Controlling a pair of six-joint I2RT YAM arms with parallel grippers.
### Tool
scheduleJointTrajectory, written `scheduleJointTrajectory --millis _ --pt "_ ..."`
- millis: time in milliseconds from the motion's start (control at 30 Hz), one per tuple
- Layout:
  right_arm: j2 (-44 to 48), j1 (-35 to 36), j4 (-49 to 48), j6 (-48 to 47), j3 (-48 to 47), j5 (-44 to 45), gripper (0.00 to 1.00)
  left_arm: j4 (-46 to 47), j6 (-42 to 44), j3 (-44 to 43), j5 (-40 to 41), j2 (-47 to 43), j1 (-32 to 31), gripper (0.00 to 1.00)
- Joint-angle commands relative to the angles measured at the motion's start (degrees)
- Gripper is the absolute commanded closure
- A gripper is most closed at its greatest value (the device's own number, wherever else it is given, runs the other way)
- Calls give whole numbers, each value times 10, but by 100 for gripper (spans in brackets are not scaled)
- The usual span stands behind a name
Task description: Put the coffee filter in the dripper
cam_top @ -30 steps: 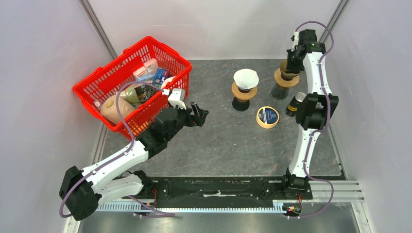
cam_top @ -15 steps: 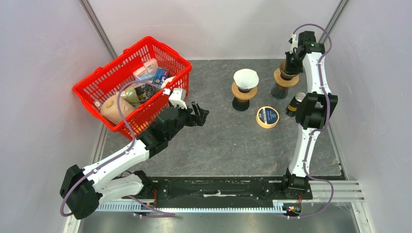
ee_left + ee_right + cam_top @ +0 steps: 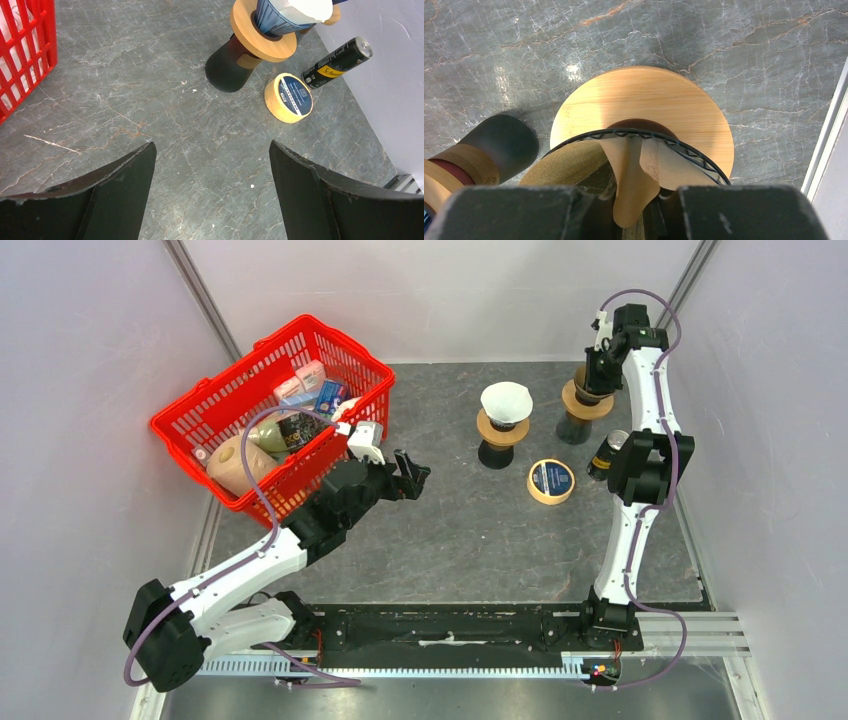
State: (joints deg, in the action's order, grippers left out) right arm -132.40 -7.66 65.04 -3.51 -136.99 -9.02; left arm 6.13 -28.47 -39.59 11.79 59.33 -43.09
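A brown paper coffee filter (image 3: 634,185) is pinched between my right gripper's (image 3: 636,212) shut jaws. Its folds sit inside the wire rim of the dripper (image 3: 639,133), which rests on a round wooden disc (image 3: 644,97). In the top view my right gripper (image 3: 598,368) hangs right over this far-right dripper (image 3: 580,402). A second dripper (image 3: 505,410) on a dark stand holds a white filter; it also shows in the left wrist view (image 3: 272,22). My left gripper (image 3: 412,475) is open and empty above bare table (image 3: 210,145), beside the basket.
A red basket (image 3: 228,370) full of groceries stands at the back left. A roll of tape (image 3: 551,481) and a black can (image 3: 606,454) lie between the drippers and the right arm. The right wall is close behind the dripper.
My right gripper has shifted very slightly over the far-right dripper with the filter still in it. The left arm has not moved.
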Motion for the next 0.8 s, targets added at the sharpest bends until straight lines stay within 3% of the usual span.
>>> scheduleJointTrajectory --millis 0,533,700,767 --pt "-19 0 24 -19 -15 5 76 21 11 -24 -1 1 2 10" --pt "-4 1 23 9 -33 16 51 27 -1 18 19 -59 2 11" --pt "-3 4 23 10 -27 24 45 25 1 21 25 -66 2 11" --pt "-4 5 22 9 -28 27 48 25 1 19 25 -64 2 11"
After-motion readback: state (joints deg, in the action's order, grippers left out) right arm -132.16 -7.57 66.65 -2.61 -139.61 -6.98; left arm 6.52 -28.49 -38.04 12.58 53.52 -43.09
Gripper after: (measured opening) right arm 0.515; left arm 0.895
